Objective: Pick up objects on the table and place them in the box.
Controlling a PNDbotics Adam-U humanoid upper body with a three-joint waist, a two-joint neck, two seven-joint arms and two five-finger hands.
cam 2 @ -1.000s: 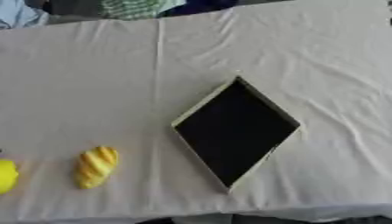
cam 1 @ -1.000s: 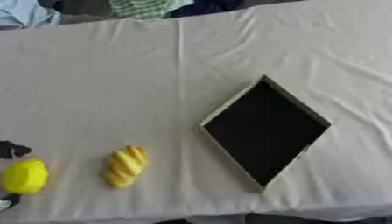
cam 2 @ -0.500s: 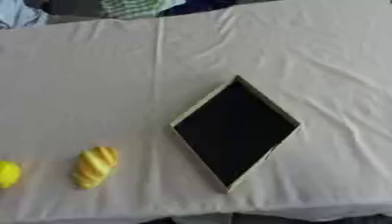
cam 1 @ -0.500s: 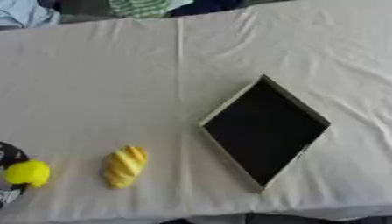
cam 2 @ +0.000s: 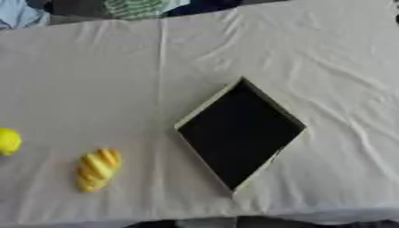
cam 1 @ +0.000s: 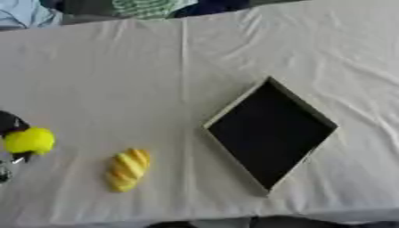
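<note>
Nearest, a yellow striped bread-like piece (cam 1: 127, 169) lies on the worktop (cam 1: 117, 80), covered by a white cloth. Just to its left, at the picture's edge, the left hand (cam 1: 11, 123) has its dark fingers closed around a yellow ball (cam 1: 30, 140). Further right stands the box (cam 1: 270, 134), dark inside, turned like a diamond, well apart from both

Soft, even light; faint shadows; slight overall blur
</note>
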